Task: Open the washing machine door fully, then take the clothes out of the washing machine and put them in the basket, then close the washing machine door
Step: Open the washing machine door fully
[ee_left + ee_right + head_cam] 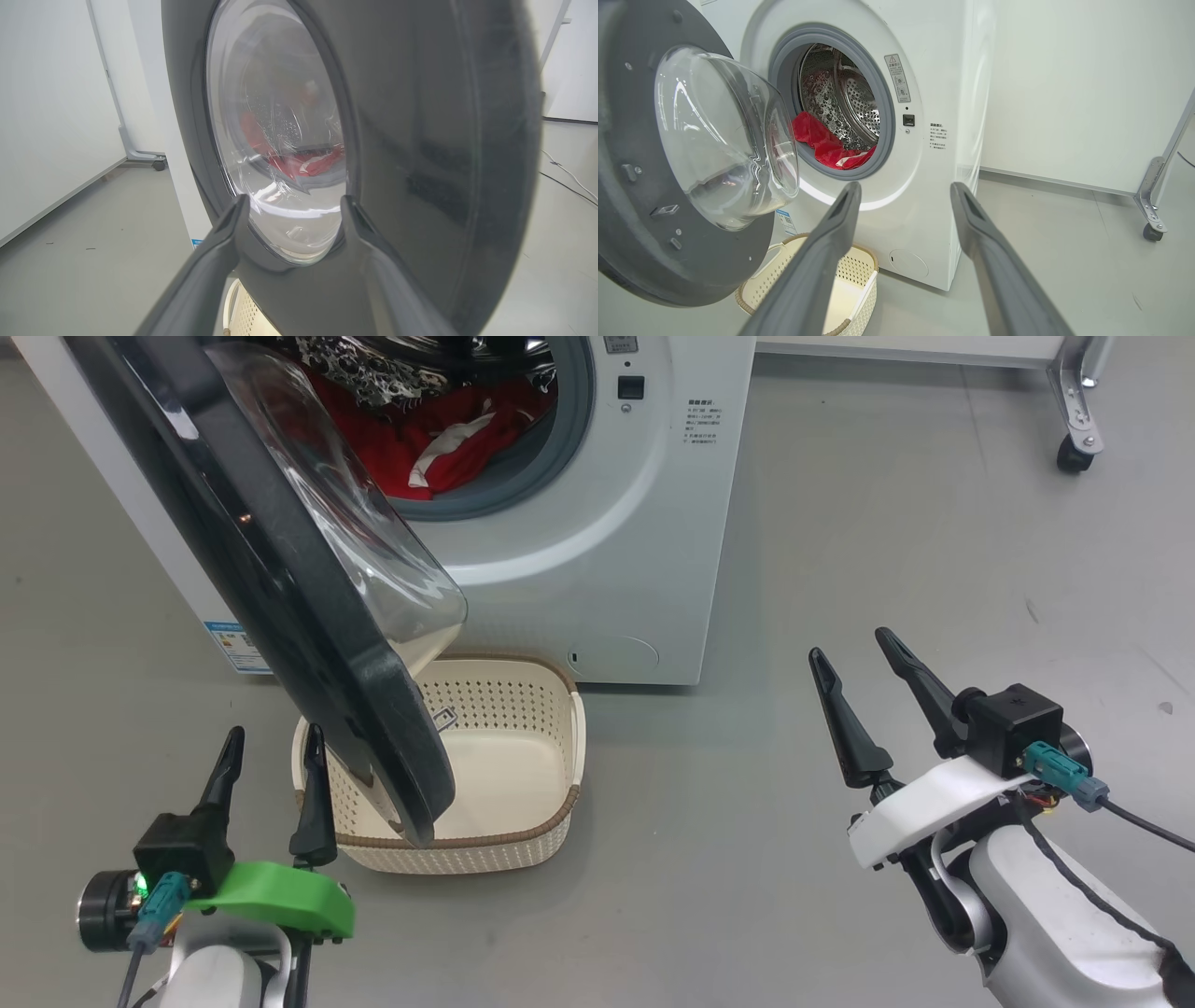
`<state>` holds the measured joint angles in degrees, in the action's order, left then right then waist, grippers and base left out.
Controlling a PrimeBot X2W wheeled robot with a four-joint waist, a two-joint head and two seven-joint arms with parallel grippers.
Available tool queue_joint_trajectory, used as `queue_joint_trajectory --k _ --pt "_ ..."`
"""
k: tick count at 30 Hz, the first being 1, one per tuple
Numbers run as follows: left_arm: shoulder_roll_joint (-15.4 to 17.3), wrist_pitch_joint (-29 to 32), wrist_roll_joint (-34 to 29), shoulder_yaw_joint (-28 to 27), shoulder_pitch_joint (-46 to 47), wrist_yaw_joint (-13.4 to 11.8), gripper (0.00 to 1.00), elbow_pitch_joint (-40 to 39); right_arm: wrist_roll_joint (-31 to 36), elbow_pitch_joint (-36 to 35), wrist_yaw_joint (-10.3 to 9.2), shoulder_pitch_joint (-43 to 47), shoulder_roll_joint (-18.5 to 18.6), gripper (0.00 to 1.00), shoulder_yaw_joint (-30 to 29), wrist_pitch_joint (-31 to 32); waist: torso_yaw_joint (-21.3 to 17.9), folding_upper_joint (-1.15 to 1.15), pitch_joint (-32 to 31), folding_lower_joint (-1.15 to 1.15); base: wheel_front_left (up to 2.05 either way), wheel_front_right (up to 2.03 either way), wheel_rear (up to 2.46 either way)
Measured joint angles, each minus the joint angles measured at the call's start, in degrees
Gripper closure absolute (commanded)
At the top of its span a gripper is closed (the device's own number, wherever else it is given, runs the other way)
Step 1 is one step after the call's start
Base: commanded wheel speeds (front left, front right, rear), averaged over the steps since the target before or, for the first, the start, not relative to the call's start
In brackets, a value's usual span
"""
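The left gripper (274, 733) and right gripper (850, 644) both stand open, empty; the soft, light red clothes (420, 439) should pinch easily at their near raised fold.

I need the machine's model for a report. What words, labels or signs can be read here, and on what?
No wording is sharp enough to quote.
Grey sticker beside the porthole of the washing machine: a warning triangle sign; its print is too small to read.
Printed block on the front panel: blurred.
Blue label at the machine's lower left corner: too small to read.
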<state>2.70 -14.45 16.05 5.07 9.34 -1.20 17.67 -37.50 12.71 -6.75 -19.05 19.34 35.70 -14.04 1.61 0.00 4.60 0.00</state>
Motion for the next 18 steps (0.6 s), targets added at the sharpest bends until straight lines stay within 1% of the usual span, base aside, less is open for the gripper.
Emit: queue_joint_trajectory --k 18 --pt "-0.05 0.0 -0.05 -0.45 -0.06 0.52 0.0 -0.07 2.93 -1.67 -0.04 2.25 -1.57 0.0 -3.57 -0.42 0.06 0.0 0.16 0.0 0.0 0.0 0.0"
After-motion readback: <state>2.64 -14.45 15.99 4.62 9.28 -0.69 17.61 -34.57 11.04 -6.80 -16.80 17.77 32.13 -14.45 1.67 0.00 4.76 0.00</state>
